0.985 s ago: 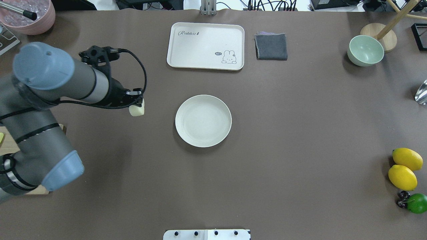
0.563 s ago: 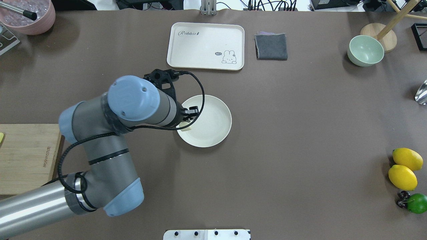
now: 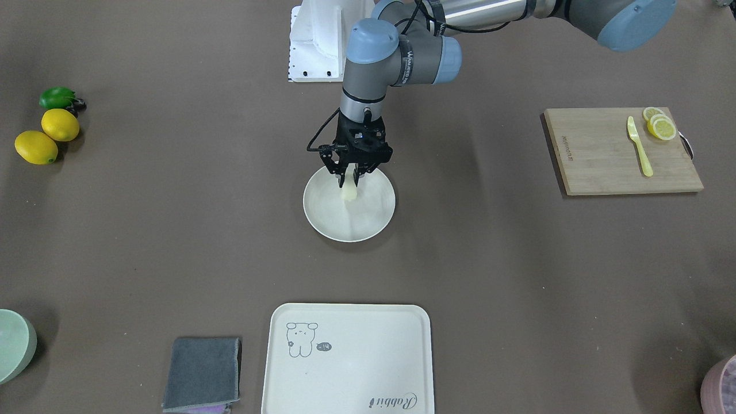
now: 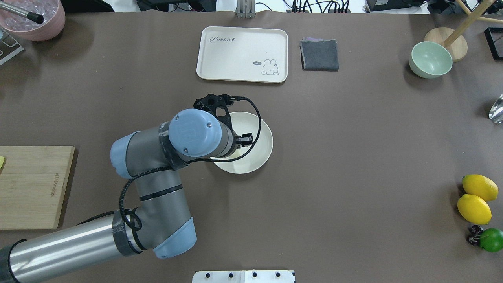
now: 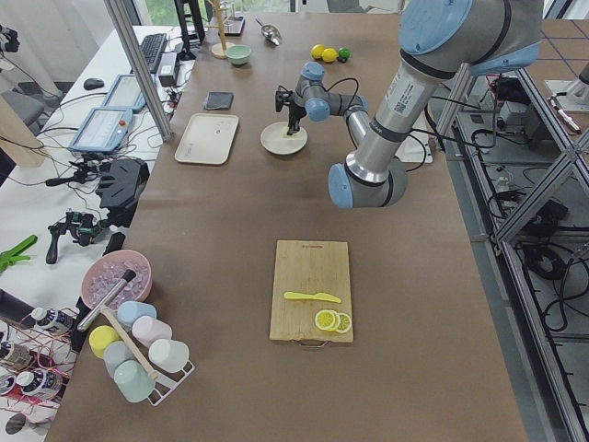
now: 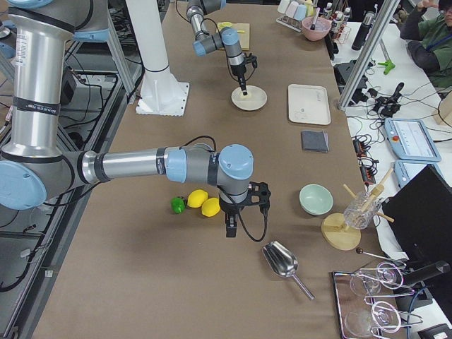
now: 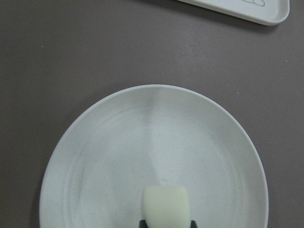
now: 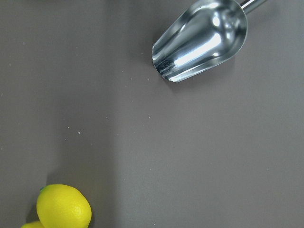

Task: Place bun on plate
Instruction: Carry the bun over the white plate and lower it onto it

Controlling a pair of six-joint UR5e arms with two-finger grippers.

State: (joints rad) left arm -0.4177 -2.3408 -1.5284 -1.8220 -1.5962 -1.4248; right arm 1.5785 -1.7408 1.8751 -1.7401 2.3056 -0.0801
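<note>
The round off-white plate (image 3: 368,221) lies mid-table, also in the overhead view (image 4: 257,151) and the left wrist view (image 7: 156,128). My left gripper (image 3: 348,177) hangs over the plate's robot-side half, shut on the bun (image 3: 348,193), a small cream block pointing down at the dish. The left wrist view shows the bun (image 7: 166,205) between the finger ends, above the plate. Whether the bun touches the plate I cannot tell. My right gripper (image 6: 229,227) shows only in the exterior right view, beside the lemons; it is open.
A cream rabbit tray (image 4: 242,54) and a grey cloth (image 4: 319,54) lie beyond the plate. A green bowl (image 4: 430,59), two lemons (image 4: 474,209) and a lime (image 4: 491,239) sit at the right. A metal scoop (image 8: 202,40) lies near the right gripper. A cutting board (image 3: 621,150) holds lemon slices.
My left arm has swung rightward with the bun, from left of the plate to over it, and now reaches further across the dish.
</note>
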